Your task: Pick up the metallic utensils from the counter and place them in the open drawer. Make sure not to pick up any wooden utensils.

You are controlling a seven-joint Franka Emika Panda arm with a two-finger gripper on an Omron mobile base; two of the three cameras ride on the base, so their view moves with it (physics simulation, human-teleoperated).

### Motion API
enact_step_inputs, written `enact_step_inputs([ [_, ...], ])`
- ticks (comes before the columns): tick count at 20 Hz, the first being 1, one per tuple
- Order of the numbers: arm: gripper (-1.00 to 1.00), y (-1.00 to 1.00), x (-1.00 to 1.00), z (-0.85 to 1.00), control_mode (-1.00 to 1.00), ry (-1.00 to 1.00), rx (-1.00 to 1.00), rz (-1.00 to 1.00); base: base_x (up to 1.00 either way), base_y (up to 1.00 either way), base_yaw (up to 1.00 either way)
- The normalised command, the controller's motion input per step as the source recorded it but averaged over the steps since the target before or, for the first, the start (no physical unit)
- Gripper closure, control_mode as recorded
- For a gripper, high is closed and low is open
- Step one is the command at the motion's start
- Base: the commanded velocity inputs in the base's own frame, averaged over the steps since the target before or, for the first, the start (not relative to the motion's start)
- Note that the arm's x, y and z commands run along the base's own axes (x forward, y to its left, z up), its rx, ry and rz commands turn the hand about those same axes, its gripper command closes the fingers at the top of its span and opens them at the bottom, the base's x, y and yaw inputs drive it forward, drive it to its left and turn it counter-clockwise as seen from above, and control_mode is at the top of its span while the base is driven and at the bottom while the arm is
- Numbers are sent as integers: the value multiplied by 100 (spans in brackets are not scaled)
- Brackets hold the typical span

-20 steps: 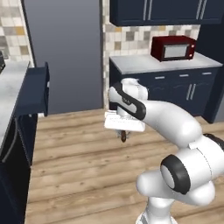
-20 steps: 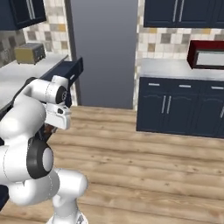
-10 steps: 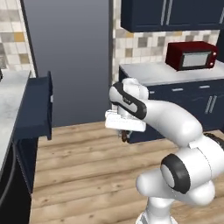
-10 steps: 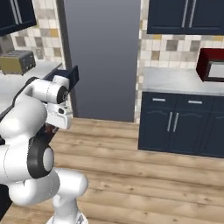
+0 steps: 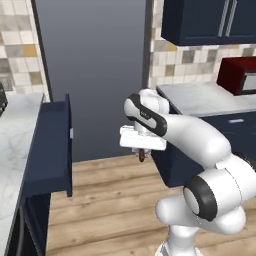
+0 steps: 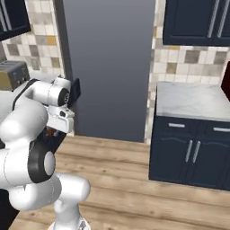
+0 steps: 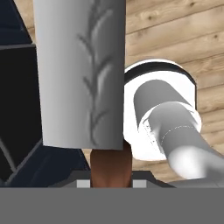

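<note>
Over the wooden floor point(image 5: 110, 200), beside the open drawer point(image 5: 50, 145), the gripper point(image 5: 142, 156) is clamped on a metallic utensil point(image 7: 81, 74), brown handle between the jaws and pointing down. To finish the carry well, the arm should swing left until the utensil hangs inside the drawer's walls, lower it, and only then release.

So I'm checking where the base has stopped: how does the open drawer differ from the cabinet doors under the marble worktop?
The open drawer stands pulled out from the counter along the wall, while the cabinet doors sit shut and flush. The drawer's front panel has a small silver handle, and the doors carry silver bar handles. The drawer sits by the counter at the left of the left base view; the doors stand at the right of the right base view. Both are dark navy.
</note>
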Motion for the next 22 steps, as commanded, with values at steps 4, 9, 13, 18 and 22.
enact_step_inputs([
  [4, 100, 0, 0, 0, 100, 0, 0, 0, 66, 22, 4],
  [9, 100, 0, 0, 0, 100, 0, 0, 0, 21, 2, 9],
  [13, 100, 0, 0, 0, 100, 0, 0, 0, 0, 9, 20],
  [18, 100, 0, 0, 0, 100, 0, 0, 0, -13, 21, 22],
  [22, 100, 0, 0, 0, 100, 0, 0, 0, 0, 48, 28],
])
